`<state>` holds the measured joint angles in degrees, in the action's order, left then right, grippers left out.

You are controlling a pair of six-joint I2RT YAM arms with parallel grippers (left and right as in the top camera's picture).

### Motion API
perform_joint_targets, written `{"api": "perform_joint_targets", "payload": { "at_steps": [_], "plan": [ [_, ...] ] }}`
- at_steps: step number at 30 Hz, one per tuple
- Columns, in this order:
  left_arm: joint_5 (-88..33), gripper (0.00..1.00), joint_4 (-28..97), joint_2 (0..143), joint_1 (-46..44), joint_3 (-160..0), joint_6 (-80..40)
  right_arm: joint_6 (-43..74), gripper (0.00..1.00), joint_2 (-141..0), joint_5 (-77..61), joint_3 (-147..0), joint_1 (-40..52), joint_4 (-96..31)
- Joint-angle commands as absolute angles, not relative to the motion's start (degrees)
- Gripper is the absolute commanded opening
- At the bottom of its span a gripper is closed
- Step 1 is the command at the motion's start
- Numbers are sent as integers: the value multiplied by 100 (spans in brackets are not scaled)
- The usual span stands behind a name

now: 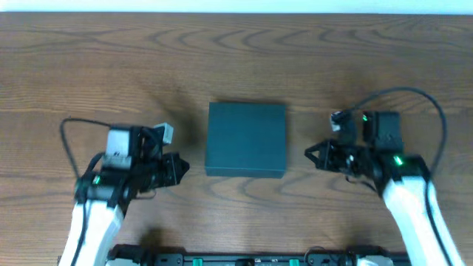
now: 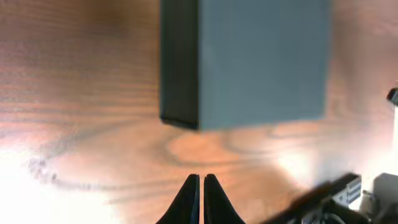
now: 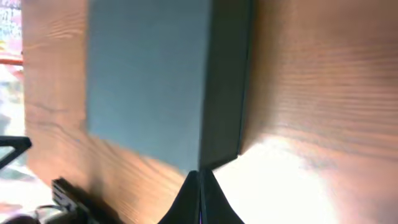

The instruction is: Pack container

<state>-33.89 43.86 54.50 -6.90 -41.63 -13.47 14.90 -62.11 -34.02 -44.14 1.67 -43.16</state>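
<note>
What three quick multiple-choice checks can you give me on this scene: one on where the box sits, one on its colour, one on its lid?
1. Where does the container lie?
A. between the left gripper and the right gripper
B. to the left of both grippers
C. in the right gripper's grasp

2. What colour is the container?
A. red
B. dark teal
C. white

3. How does its lid stand?
A. raised upright
B. taken off and lying beside it
C. shut flat

Answers:
1 A: in the overhead view one gripper sits on each side of it, neither touching it.
2 B: its top and side read dark teal in all three views.
3 C: the top is flat and closed, with nothing of the inside showing.
</note>
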Motion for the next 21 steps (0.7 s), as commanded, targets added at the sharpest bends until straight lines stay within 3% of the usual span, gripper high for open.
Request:
{"api": "perform_joint_targets", "payload": {
  "at_steps": [1,7,14,15,16,17,18,19,21],
  "plan": [
    [-3262,6,4783,4431,-668,-4082,-1109,1153,2,-4825,-3151,-3988,152,-4580],
    [-3459,6,5616,2318,-670,-3454,-1162,1507,2,-1975,-3374,-2947,154,-5485],
    [-3446,6,6217,908,-670,-3212,-1345,1881,1,-180,-3409,-2783,152,-6267],
    [-3417,6,6215,869,-670,-3212,-1455,2001,14,-97,-3409,-2783,154,-6283],
    [-3402,7,6213,864,-670,-3214,-1608,2115,46,-75,-3409,-2783,152,-6287],
    [-3398,32,6215,867,-670,-3214,-1708,2252,83,-78,-3409,-2783,152,-6285],
    [-3387,79,6228,867,-670,-3212,-1802,2414,99,-78,-3411,-2783,152,-6285],
    [-3398,95,6246,867,-670,-3212,-1850,2585,99,-78,-3411,-2783,152,-6289],
    [-3417,95,6331,867,-670,-3212,-1850,2779,99,-78,-3385,-2783,152,-6307]
  ]
}}
